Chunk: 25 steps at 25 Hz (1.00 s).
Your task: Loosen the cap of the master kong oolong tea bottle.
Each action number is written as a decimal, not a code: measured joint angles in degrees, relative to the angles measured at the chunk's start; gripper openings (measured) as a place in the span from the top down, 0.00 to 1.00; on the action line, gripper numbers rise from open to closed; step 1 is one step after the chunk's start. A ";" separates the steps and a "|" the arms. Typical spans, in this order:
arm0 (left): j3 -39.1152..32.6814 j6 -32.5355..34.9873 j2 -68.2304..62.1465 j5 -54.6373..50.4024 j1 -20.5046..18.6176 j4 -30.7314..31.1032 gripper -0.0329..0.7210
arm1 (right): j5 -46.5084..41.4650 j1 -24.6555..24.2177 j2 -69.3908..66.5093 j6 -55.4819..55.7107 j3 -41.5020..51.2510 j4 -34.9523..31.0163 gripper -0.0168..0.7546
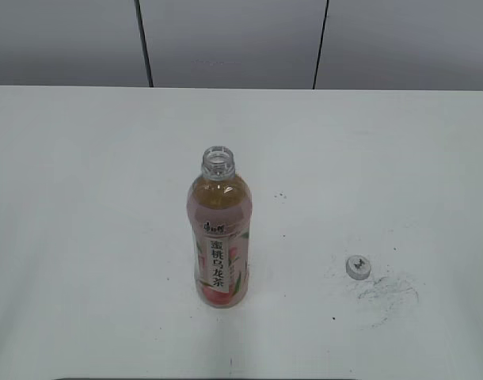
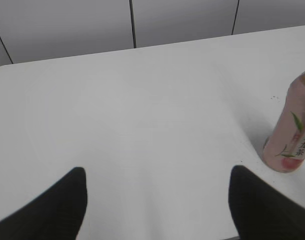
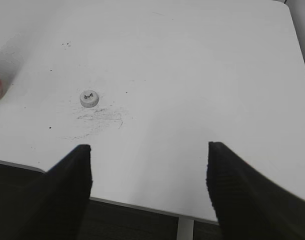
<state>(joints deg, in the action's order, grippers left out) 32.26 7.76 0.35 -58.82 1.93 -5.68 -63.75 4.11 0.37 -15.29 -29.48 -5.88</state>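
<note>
A: Status?
B: Left pincer and right pincer both spread apart, holding nothing. Bottle stands upright ahead-right of the left one, neck bare. Cap lies on the bench ahead-left of the right one.
A: Remaining?
B: Looks like nothing; cap's fully off.

Bottle top: in the left wrist view the master kong oolong tea bottle is cut off by the right edge, so its neck and mouth do not show.
Bottle in right wrist view: only a tiny pink bit shows at the left edge.
Cap mark: the dark mark on the cap is too small to read.
Left gripper: only two dark finger ends show; the bottom edge cuts off the rest.
Right gripper: the same, only two dark finger ends show.
Table: the picture edges cut off its sides.
</note>
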 joint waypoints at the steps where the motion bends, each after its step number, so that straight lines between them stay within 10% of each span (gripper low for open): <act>1: 0.00 0.00 0.00 0.00 0.00 0.00 0.27 | 0.06 0.00 0.00 0.00 0.00 0.00 0.28; 25: 0.00 0.00 0.00 0.00 -0.19 0.00 0.27 | 0.06 0.00 0.00 0.00 0.00 0.00 0.28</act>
<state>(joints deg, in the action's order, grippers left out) 32.26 7.76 0.35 -58.82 1.75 -5.68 -63.69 4.11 0.37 -15.29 -29.48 -5.88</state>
